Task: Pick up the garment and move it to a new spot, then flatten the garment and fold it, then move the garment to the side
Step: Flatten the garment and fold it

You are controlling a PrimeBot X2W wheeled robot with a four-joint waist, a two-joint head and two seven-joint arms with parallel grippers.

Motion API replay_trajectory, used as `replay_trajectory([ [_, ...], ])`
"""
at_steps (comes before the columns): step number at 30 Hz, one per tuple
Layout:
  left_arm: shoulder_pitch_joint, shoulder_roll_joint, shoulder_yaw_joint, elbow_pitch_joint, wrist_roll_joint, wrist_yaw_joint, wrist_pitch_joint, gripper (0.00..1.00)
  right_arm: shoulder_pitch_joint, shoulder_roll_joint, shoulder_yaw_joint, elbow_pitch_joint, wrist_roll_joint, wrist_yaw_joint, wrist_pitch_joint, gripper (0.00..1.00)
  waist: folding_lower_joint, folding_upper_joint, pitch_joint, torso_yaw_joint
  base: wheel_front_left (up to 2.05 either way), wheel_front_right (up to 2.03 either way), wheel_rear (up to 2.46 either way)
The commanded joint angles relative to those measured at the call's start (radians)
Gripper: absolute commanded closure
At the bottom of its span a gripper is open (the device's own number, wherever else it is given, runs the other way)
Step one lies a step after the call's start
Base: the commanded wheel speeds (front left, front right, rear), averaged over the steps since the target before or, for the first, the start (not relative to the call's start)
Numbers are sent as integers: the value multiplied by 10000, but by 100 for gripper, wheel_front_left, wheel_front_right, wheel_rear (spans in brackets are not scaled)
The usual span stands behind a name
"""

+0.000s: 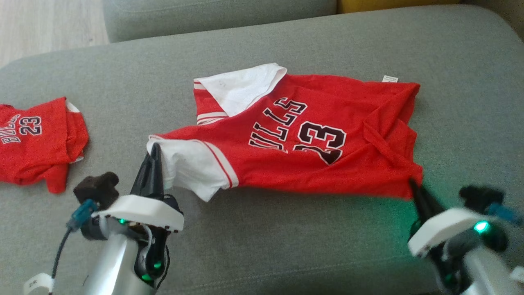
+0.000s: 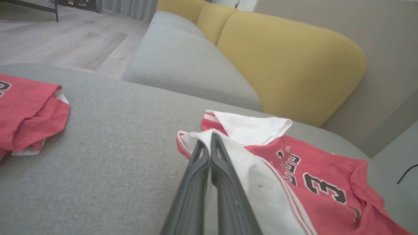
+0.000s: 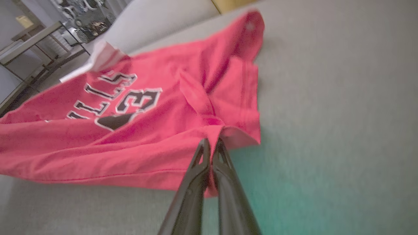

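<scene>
Showing a wide grey fabric sofa seat (image 1: 286, 246) as the surface, with a second grey cushion (image 2: 183, 62) lying behind it, yellow back cushions (image 2: 287, 62) rising beyond that, a pale wood-plank floor (image 2: 65, 39) stretching off to the left, and a dark-framed table (image 3: 29, 42) standing in the blurred background of the right wrist view. Recording a red garment (image 1: 311, 164) lying near the middle of the seat, printed front facing up and reading "BULLS 23" in black-and-white lettering. Running its long axis left to right across the head view, pointing the sleeve end toward the robot's left and the hem toward the robot's right. Carrying a far white sleeve (image 1: 241, 88) turned back over the chest, a near white sleeve (image 1: 192, 168) hanging at the front edge, and a small white tag (image 1: 390, 78) sticking out at the far hem corner. Creasing diagonally near the hem. Pinching the near white sleeve with the left claw (image 1: 154, 151), fingers pressed together on the cloth. Pinching the near hem corner with the right claw (image 1: 411, 184), fingers likewise pressed together around red fabric. Also noting a second red jersey (image 1: 37, 143), folded, sitting well apart at the seat's left end.
</scene>
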Motion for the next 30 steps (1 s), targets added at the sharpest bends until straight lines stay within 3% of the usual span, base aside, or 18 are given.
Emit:
replay_trajectory([
  [1,-354,71,408,-420,-169,-83,-122,100,-557,-334,246,-602,-34,75,-79,100,0,0,-75,42,0,0,0],
  [7,-820,42,462,-1651,-700,-397,171,100,-1574,-1870,588,-2907,310,75,212,100,0,0,-537,237,0,0,0],
  [14,-2279,-38,704,-3983,-1401,-185,1010,100,-3223,-2758,351,-4141,542,75,735,100,0,0,-1123,475,0,0,0],
  [23,-3561,5,1179,-6027,-2298,802,2780,100,-4256,-2743,-568,-4961,285,75,2314,100,0,0,-1345,487,0,0,0],
  [26,-3945,235,1181,-6015,-2301,1009,3366,100,-4449,-2565,-895,-5100,92,75,3029,100,0,0,-1224,451,0,0,0],
  [30,-4785,337,1283,-5010,-2712,1207,4159,100,-5055,-2297,-855,-4845,47,75,3867,100,0,0,-774,392,0,0,0],
])
